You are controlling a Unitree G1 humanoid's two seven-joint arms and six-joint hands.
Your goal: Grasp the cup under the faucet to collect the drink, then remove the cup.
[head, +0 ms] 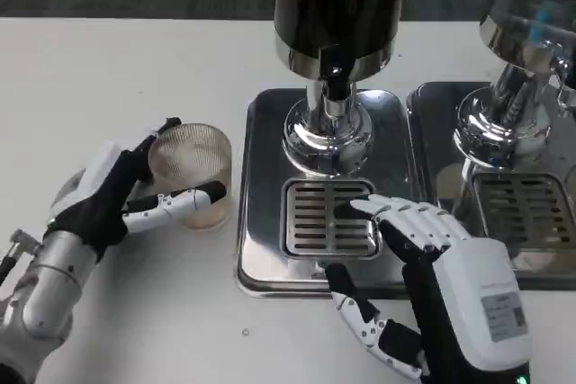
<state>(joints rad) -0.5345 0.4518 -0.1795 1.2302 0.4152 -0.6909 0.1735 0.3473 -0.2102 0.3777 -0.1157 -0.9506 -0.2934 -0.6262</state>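
On the white tabletop [135,51], the left robot hand [117,191] is open around a ribbed, translucent cup [191,173], the thumb lying across its front wall and the fingers reaching round its far side. Cup and hand sit well to the left of the dispenser, outside the steel drip tray [261,186]. The cup looks empty, though its ribbed wall makes that hard to judge.

Ahead and to the right of the left robot hand rises the dark drink dispenser [337,6], its black faucet [335,78] pointing down over a chrome base and a slotted grille [315,227]. Nothing stands on that grille beneath the spout.

Over the near edge of the tray, the right robot hand [432,276] hovers palm down, fingers spread and holding nothing, their tips above the grille's right side and the thumb reaching out to the left. Beyond it to the right stands a second dispenser [526,33] on its own tray.

By this showing the task is at an early stage: the cup has yet to be grasped, carried rightward and set under the faucet. Filling it, which likely falls to the free right robot hand at the tap, and taking it away again both remain.
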